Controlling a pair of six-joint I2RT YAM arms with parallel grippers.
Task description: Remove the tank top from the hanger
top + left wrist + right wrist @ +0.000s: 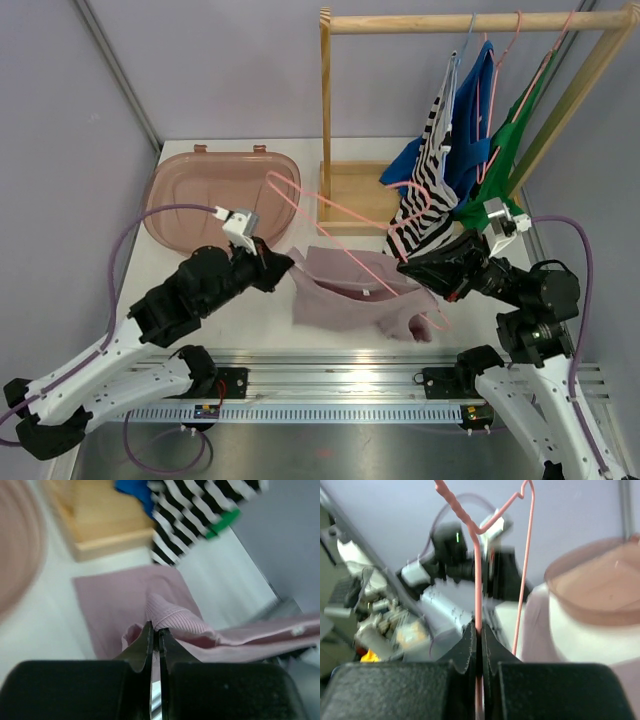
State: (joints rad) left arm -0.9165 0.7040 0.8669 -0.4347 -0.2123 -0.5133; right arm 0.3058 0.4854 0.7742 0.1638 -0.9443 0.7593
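Observation:
A pale pink tank top (pixel 350 295) is held up above the white table between the arms. My left gripper (pixel 285 265) is shut on a ribbed edge of the tank top (pixel 175 617) at its left side. A pink wire hanger (pixel 330 208) stretches from near the pink lid across to my right gripper (pixel 410 265), which is shut on the hanger wire (pixel 478 580). One end of the hanger still runs through the cloth near the top's right side (pixel 430 318). The hanger's hook (pixel 520 495) shows at the top of the right wrist view.
A translucent pink lid (pixel 215 195) lies at the back left. A wooden clothes rack (pixel 345 130) stands at the back right with striped (pixel 432 170), blue (pixel 470 120) and green (pixel 515 150) garments on hangers. A metal rail (pixel 330 385) runs along the near edge.

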